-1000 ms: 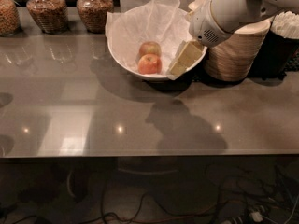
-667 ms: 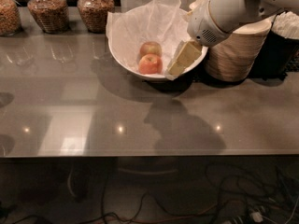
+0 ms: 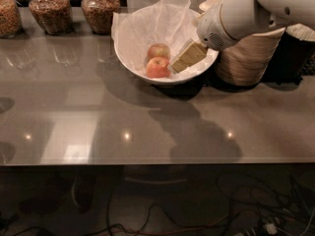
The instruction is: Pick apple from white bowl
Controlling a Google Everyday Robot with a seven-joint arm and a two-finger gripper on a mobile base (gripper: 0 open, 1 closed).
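1. Jaws: I cannot tell whether they are open or closed; they read as one tan block. Nothing is visibly gripped.
2. The gripper (image 3: 179, 63) is inside the white bowl (image 3: 129, 58), on its right side, angled down-left. Its tip is just beside the apple (image 3: 158, 68), either touching it or nearly so; I can't say which.
3. The apple sits at the front of the bowl's floor, on the tissue paper (image 3: 162, 18). It isn't lifted.
4. A second, paler apple (image 3: 158, 50) lies just behind it, towards the bowl's back, touching or nearly touching it.
5. The arm (image 3: 246, 14) comes in from the bowl's right, above the tan stack (image 3: 246, 60) that stands beside the bowl.
6. Jars (image 3: 100, 6) stand well to the bowl's back-left on the tabletop (image 3: 147, 127).
7. Step, as I judge it: final approach, with no grasp made yet.
8. Next move needs the jaws to straddle the front apple only, close on it, then lift straight up. Risks are pinching the tissue or nudging the paler apple.
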